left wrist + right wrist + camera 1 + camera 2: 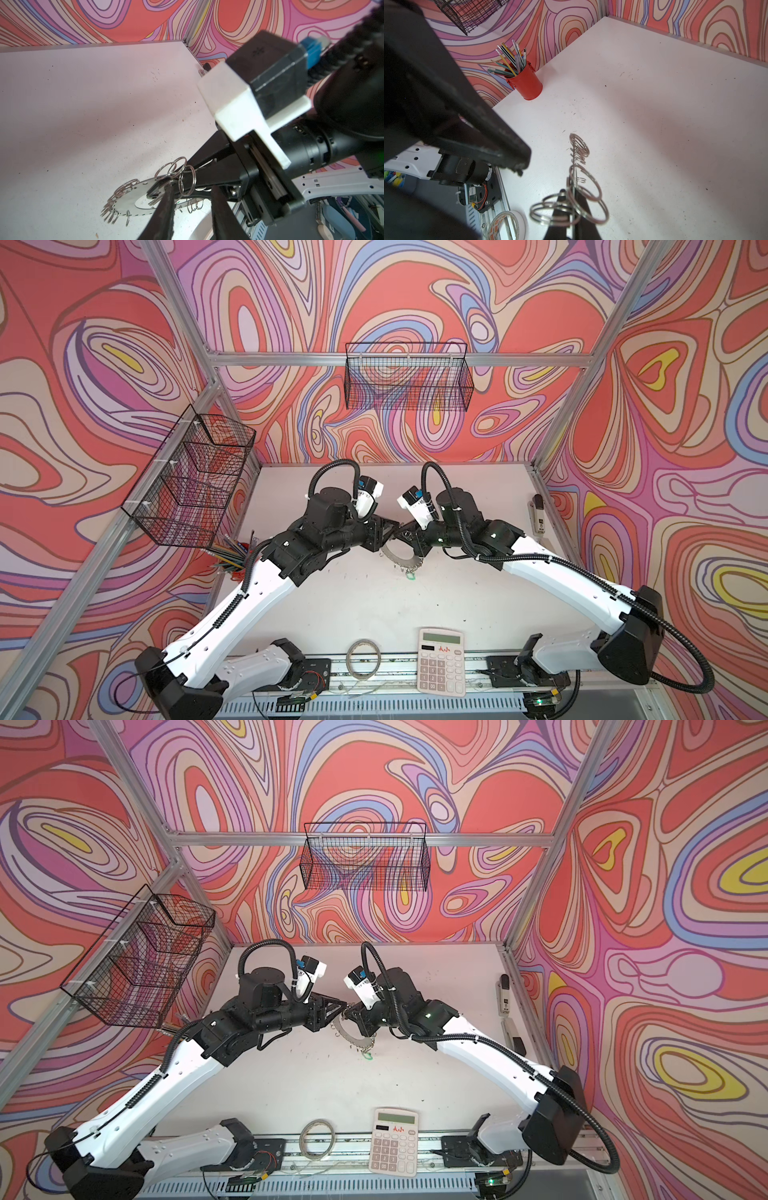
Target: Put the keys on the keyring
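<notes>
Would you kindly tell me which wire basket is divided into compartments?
The left-wall basket, with dividers; the back-wall basket is one open trough.

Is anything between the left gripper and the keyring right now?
Nothing visible stands between them. The left gripper sits at the looped rim of the keyring, jaws apart, opposite the right gripper, which is shut on the disc's edge.
</notes>
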Available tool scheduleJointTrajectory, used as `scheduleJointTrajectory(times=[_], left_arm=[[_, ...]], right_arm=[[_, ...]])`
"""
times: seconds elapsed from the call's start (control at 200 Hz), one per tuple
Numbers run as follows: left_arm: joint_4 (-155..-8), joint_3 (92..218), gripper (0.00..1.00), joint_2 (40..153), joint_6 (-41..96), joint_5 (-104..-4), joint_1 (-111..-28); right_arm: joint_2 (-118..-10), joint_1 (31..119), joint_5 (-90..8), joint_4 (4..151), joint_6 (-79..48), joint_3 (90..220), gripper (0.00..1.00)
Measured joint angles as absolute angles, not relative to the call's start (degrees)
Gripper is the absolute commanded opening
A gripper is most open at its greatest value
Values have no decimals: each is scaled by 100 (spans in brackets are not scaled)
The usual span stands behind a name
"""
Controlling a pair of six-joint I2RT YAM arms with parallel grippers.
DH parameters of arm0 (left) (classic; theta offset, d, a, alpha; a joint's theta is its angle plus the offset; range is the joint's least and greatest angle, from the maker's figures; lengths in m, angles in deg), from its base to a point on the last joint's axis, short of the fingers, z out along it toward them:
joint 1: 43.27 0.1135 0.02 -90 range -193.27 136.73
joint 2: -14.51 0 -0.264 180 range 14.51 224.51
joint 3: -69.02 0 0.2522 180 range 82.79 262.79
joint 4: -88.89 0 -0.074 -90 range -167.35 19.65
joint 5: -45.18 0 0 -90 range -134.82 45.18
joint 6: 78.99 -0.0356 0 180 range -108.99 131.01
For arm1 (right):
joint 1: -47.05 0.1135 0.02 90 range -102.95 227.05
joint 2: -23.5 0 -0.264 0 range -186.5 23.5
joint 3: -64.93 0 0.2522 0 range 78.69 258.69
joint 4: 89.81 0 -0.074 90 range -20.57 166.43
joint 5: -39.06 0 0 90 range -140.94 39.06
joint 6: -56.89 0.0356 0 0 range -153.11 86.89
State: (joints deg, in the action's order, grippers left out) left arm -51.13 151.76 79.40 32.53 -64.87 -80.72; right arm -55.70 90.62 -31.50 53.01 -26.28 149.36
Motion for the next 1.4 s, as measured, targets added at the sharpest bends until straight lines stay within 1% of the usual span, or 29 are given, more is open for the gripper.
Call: scheduleJointTrajectory(times=[0.205,0.501,0.611,0.741,0.781,0.856,0.967,1.042,1.092,1.187,1.327,1.402], left_arm=[[-4882,15248,33,7999,2899,-6271,-8148],[-4801,15331,31,8173,2724,-6238,-8148],[-4792,15342,28,8217,2707,-6236,-8148],[-4755,15444,16,8329,2704,-6236,-8148],[-4753,15453,15,8348,2704,-6238,-8148],[-4713,15473,16,8375,2704,-6238,-8148],[-4674,15482,21,8383,2707,-6238,-8148],[-4659,15482,21,8383,2707,-6238,-8148],[-4654,15482,18,8383,2707,-6238,-8148],[-4648,15482,16,8383,2709,-6240,-8148],[-4648,15482,2,8383,2726,-6275,-8148],[-4648,15482,0,8383,2735,-6257,-8142]], right_arm=[[-5581,9062,-3102,5237,-2604,15000,0],[-5647,9062,-3050,5218,-2602,15006,0],[-5681,9062,-3047,5194,-2604,15006,0],[-5706,9062,-3047,5172,-2606,15011,0],[-5706,9062,-3047,5167,-2608,15013,0],[-5706,9062,-3050,5163,-2615,15015,0],[-5706,9062,-3050,5156,-2617,15015,0],[-5706,9062,-3050,5156,-2617,15017,0],[-5706,9062,-3050,5156,-2617,15017,0],[-5706,9062,-3050,5156,-2617,15017,0],[-5706,9062,-3052,5156,-2617,15017,0],[-5706,9062,-3054,5139,-2617,15017,0]])
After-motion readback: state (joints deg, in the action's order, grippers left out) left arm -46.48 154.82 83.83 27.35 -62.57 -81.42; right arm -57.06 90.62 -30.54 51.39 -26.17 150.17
